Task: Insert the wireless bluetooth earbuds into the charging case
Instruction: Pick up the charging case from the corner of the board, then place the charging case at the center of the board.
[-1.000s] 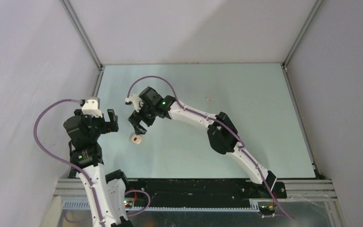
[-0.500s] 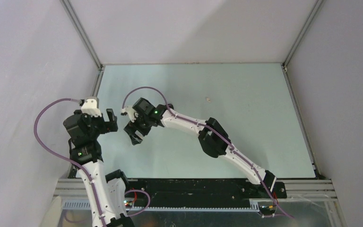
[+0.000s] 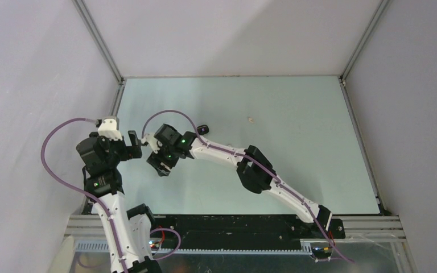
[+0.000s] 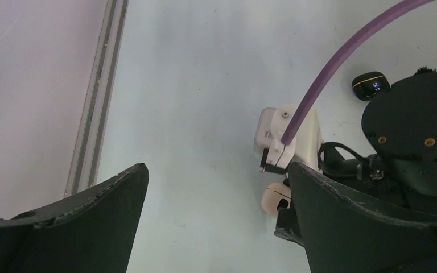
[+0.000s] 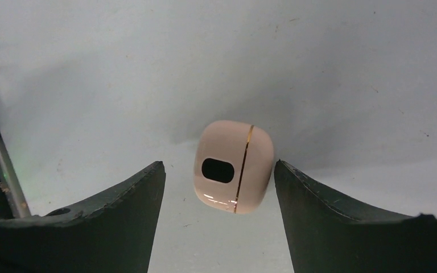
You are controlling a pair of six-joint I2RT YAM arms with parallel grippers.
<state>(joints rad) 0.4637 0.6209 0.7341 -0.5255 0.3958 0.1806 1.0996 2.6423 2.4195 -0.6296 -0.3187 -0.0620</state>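
Surface (image 3: 296, 114): pale blue-green, faintly scuffed and speckled, spread out before me.
Walls (image 3: 28, 68): plain grey-white panels, closing me in on three sides.
Frame rails (image 3: 98, 40): bare aluminium, lining the surface's edges and rising at both far corners.
Base bar (image 3: 233, 224): black, across the near edge.

Both are white shells with chunky black joints, left arm (image 3: 116, 227) at lower left and right arm (image 3: 290, 193) mid-frame, each with a purple cable (image 4: 318, 79) and tiny green light (image 3: 174, 142), plus brass-looking screws (image 4: 429, 141) on a round black housing and scuffed dark fingers (image 4: 91, 227) on the left gripper (image 4: 216, 170).
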